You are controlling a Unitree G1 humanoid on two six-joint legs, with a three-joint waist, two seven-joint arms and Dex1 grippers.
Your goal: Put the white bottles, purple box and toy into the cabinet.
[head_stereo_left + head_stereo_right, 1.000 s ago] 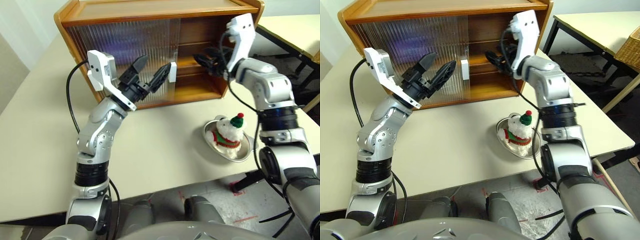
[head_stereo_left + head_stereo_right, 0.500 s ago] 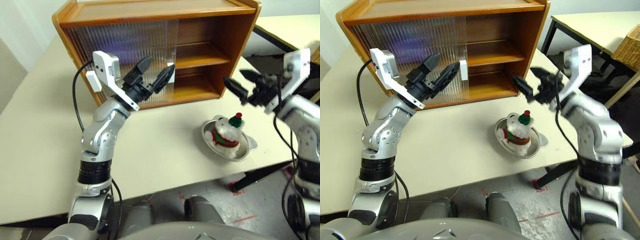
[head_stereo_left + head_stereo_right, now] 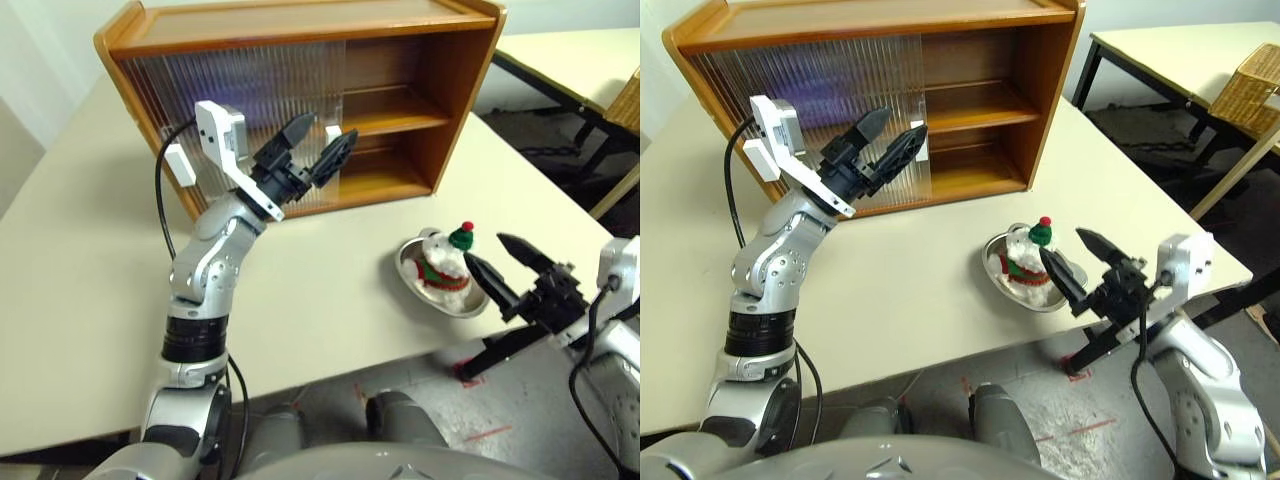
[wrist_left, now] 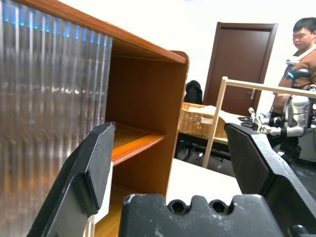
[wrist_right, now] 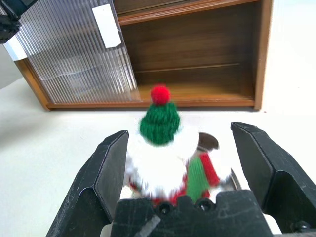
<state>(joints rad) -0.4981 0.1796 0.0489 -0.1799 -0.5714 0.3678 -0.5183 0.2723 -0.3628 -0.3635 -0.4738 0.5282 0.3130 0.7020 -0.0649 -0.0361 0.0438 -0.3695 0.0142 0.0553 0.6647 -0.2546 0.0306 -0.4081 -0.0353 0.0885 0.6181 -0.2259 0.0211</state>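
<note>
Now my right gripper [image 3: 1072, 262] has come back out of the cabinet [image 3: 440, 70] and dropped low beside the toy [image 3: 444, 268], jaws spread wide and empty. The bear sits in the silver dish [image 3: 408, 265]. My left gripper [image 3: 317, 148] hovers open by the sliding door [image 3: 250, 90]. I judge the toy is next.

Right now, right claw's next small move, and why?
Probably ease the right claw forward around the toy, then close. It is open, level with the toy, which sits between its fingers in the wrist view, not yet gripped, in the metal dish. The cabinet bay stands open.
</note>
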